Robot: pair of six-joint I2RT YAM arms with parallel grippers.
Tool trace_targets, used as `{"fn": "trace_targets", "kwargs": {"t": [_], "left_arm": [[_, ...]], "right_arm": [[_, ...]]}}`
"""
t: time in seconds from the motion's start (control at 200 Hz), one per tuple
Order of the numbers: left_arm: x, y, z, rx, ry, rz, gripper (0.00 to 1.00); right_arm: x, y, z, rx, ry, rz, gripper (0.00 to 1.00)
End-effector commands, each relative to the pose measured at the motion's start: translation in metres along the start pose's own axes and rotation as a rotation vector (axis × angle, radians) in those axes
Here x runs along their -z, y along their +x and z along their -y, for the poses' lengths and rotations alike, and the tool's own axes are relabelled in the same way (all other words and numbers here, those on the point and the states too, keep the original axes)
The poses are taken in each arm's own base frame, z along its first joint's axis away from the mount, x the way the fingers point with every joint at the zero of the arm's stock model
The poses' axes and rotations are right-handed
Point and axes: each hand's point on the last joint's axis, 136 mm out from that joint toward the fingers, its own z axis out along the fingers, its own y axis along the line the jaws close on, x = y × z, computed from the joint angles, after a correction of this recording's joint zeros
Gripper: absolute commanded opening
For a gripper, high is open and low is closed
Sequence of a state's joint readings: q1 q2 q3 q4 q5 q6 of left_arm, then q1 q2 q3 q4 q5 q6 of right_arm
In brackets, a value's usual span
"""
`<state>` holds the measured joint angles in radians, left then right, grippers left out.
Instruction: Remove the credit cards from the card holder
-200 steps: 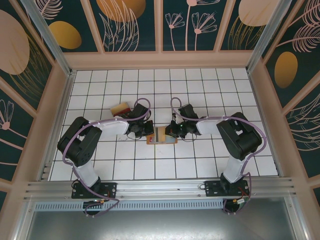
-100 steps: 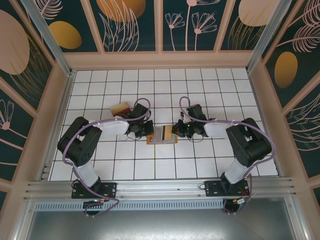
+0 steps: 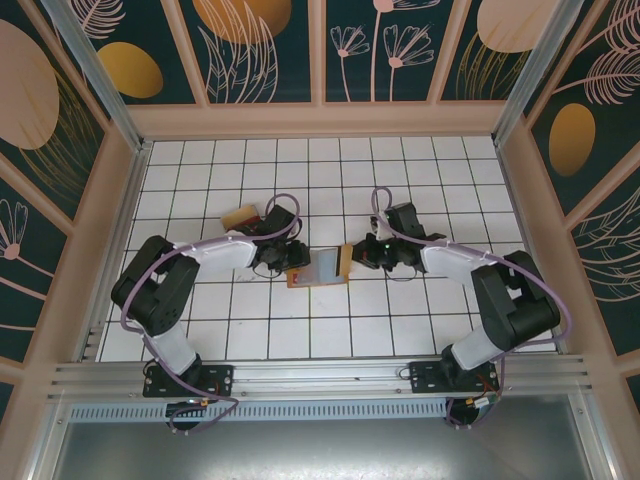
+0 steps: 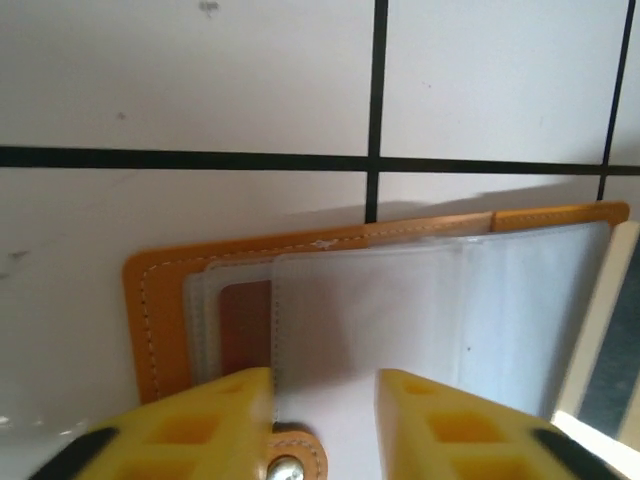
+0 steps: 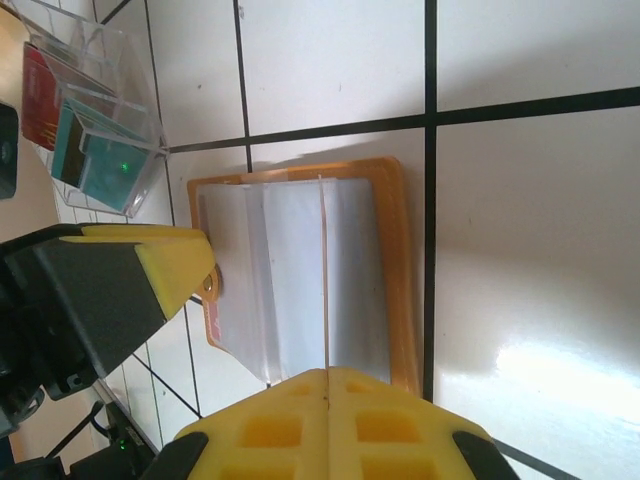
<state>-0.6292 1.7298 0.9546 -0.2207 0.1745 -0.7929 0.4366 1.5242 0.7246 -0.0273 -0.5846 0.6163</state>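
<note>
The white tiled table [image 3: 430,180], boxed in by teal floral panels [image 3: 260,50], carried the work near its centre. You had the card holder [image 3: 318,272] lying open and flat there, pockets [image 4: 400,330] up. In the top view its long axis ran about 9 to 3 o'clock and its fold about 12 to 6.

The left gripper [image 3: 295,262] sat at the holder's 9 o'clock end, jaws apart, straddling the snap tab [image 4: 290,462] and clamped on nothing. The right gripper [image 3: 357,262] sat at the 3 o'clock end, jaws together. I judged them pinched on the tan card [image 3: 345,262], which stood on edge there with its long axis about 12 to 6. I could not tell whether that card had fully cleared its pocket.

A clear tray [image 5: 130,75] at the holder's 10 o'clock held a red card [image 5: 38,85] and a teal card [image 5: 95,165].

Judgement: the step in hand was one card's extraction, near its end, with the holder unpinned. Your next move called for lifting the tan card clear and handing it to the left gripper without dragging the holder. After that, the holder would need steadying again for any card left in it; a brownish shape showed behind the 9 o'clock pocket.
</note>
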Motion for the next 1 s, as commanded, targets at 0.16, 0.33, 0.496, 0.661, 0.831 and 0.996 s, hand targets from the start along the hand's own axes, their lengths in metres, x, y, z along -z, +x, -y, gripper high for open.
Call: {"fn": "trace_targets", "kwargs": {"t": [0.16,0.33,0.496,0.661,0.831,0.996], "left_arm": [[0.062,-0.039,0.064,0.026,0.249,0.162,0.6],[0.084,-0.039,0.095,0.051,0.473,0.177,0.58],[0.101,-0.036,0.116,0.06,0.653,0.174,0.53],[0.107,-0.033,0.121,0.072,0.722,0.164,0.48],[0.111,-0.029,0.126,0.08,0.781,0.148,0.43],[0.116,-0.029,0.13,0.071,0.814,0.146,0.38]], "right_arm": [[0.033,-0.022,-0.042,0.08,-0.112,0.07,0.0],[0.049,-0.033,-0.072,0.127,-0.208,0.109,0.0],[0.06,-0.038,-0.098,0.141,-0.33,0.123,0.0],[0.066,-0.038,-0.114,0.152,-0.418,0.121,0.0],[0.064,-0.034,-0.114,0.139,-0.45,0.107,0.0],[0.06,-0.03,-0.109,0.128,-0.448,0.095,0.0]]}}
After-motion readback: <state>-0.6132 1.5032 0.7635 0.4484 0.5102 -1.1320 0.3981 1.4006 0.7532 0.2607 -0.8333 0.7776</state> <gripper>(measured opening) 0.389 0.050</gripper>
